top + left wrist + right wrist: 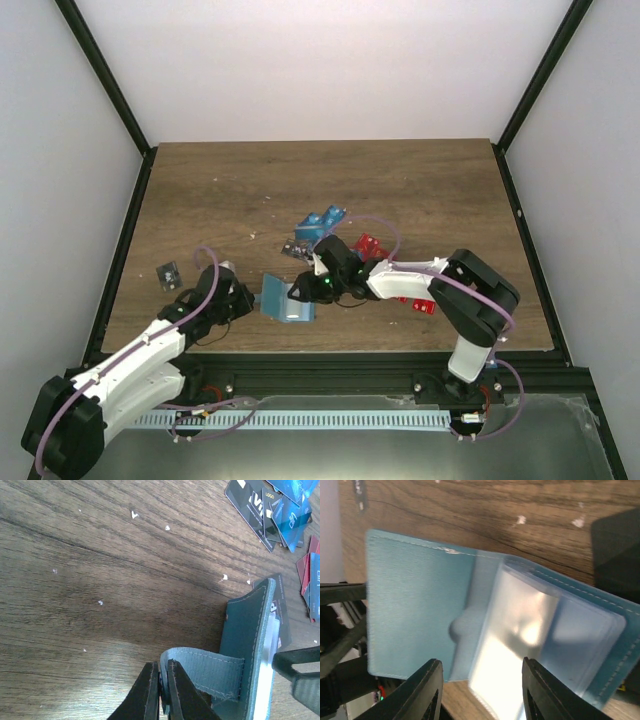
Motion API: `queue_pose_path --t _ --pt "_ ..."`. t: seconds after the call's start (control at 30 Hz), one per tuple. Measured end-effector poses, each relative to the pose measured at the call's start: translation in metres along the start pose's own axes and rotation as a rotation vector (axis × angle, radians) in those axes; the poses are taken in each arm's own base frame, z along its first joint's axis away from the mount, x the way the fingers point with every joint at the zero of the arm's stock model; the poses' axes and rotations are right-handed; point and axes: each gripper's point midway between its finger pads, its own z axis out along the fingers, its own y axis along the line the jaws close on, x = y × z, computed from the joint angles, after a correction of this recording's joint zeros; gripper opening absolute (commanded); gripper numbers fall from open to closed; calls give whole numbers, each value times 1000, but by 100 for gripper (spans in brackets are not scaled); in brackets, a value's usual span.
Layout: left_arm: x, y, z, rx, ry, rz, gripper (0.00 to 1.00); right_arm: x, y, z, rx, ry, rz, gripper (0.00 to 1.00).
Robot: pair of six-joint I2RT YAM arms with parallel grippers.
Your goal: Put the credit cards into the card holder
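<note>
Left wrist cam was the only view that gave me readable print. At the top right of the tabletop (100,580), the black card (248,501) showed big pale letters starting "VI"; the rest was cut off by the card lying over it. That overlapping dark card (270,515) carried a small "LOGO" near its upper end. The blue cards (292,507) had pale marks, too blurred for me to read. Top and right wrist views: nothing legible.

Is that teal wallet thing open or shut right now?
Open. The card holder is spread, its cover swung back, baring the clear plastic sleeves inside.
</note>
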Motion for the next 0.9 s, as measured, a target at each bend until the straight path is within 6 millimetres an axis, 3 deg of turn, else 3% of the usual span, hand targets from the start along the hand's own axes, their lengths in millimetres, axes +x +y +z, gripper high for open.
queue_pose_path --t 0.27,0.9 --pt "2 1 2 -8 9 1 4 6 -18 7 43 7 22 49" --pt "11 14 13 -52 45 0 4 8 5 13 -99 30 -23 51"
